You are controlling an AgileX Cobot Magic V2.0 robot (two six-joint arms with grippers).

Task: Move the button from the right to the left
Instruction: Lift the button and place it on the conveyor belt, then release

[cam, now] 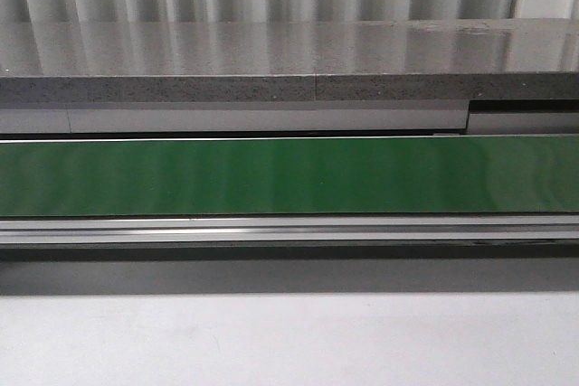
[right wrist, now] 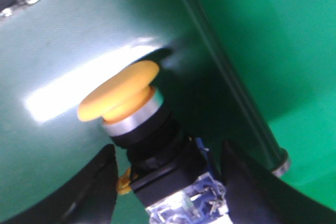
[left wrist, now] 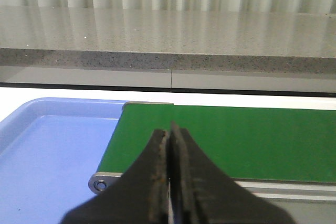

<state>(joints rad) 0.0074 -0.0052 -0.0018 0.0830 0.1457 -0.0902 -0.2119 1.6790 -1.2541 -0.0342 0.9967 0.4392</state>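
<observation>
Lying on its side on the green belt (right wrist: 63,35), the button (right wrist: 142,124) sits between the right claw (right wrist: 168,182) fingers, which are apart; it looks small, hard, light; grab its black middle; the left claw (left wrist: 170,177) is together.

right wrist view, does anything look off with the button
The button lies tipped on its side on the green belt, yellow head forward, between the right gripper fingers. No damage shows.

Uneven lighting is seen; glare is cast on the green belt (right wrist: 79,93), and the button (right wrist: 118,95) is blurred.
</observation>
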